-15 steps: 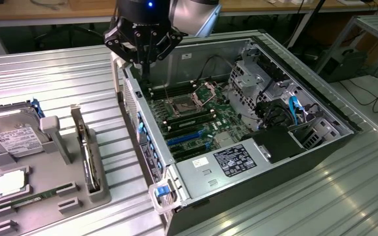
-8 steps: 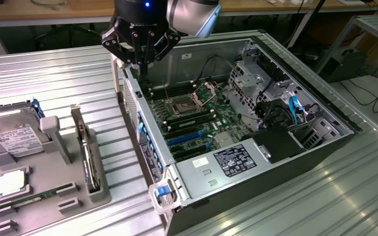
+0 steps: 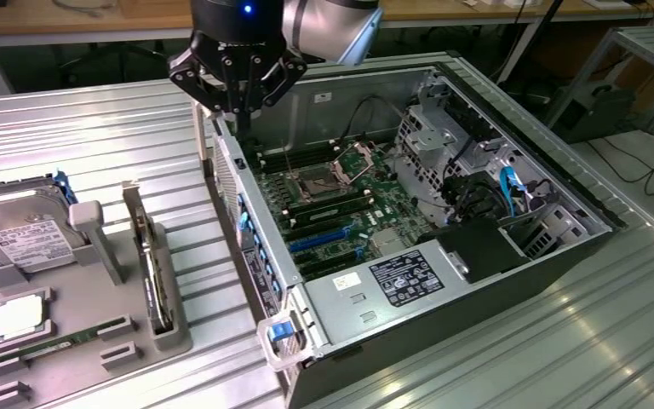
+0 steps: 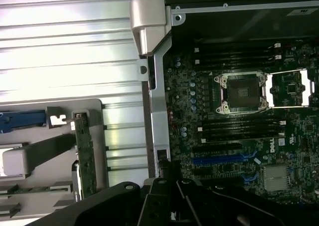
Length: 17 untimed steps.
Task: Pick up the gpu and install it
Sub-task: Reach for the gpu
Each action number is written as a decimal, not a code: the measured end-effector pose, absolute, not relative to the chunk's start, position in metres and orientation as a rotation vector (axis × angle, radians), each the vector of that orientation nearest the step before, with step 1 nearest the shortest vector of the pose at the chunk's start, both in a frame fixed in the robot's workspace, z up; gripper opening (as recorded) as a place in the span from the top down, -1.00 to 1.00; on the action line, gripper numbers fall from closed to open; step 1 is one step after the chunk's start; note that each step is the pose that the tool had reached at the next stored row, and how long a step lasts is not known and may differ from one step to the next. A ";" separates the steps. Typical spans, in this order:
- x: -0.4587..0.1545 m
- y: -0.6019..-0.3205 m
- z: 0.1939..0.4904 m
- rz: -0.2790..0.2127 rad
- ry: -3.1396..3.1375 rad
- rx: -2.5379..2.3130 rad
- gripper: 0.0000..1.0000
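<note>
The claw (image 3: 236, 106) hangs at the top of the exterior frame, over the left wall of the case (image 3: 304, 294). Its tips look pinched together, gripping nothing. The gpu (image 3: 151, 264) stands on edge in the grey rack (image 3: 174, 336), lower left of that frame and well apart from the claw. In the wrist view the gpu (image 4: 85, 156) sits left of centre, beside the case wall. I'd call it a light, stiff card, but fragile, with bare circuitry and probably a fan on one face. The best hold looks to be across its thin top edge, squeezing the flat faces and keeping off the connector edge below.
</note>
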State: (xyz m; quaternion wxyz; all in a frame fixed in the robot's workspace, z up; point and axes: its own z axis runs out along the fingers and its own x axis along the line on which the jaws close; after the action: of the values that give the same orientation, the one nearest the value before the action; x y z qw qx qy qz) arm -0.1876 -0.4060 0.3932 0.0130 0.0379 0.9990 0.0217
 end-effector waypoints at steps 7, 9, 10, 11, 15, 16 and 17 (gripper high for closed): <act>-0.193 -0.407 0.393 0.068 3.113 0.118 0.79; -0.195 -0.408 0.393 0.068 3.113 0.118 0.79; -0.196 -0.408 0.393 0.068 3.113 0.118 0.79; -0.196 -0.408 0.393 0.068 3.113 0.118 0.79; -0.200 -0.409 0.393 0.068 3.113 0.118 0.79; -0.200 -0.409 0.393 0.068 3.113 0.118 0.79; -0.201 -0.409 0.393 0.068 3.113 0.118 0.79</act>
State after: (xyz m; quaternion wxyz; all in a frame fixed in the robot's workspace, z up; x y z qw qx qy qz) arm -0.2011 -0.4095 0.3930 0.0130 0.0378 0.9990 0.0217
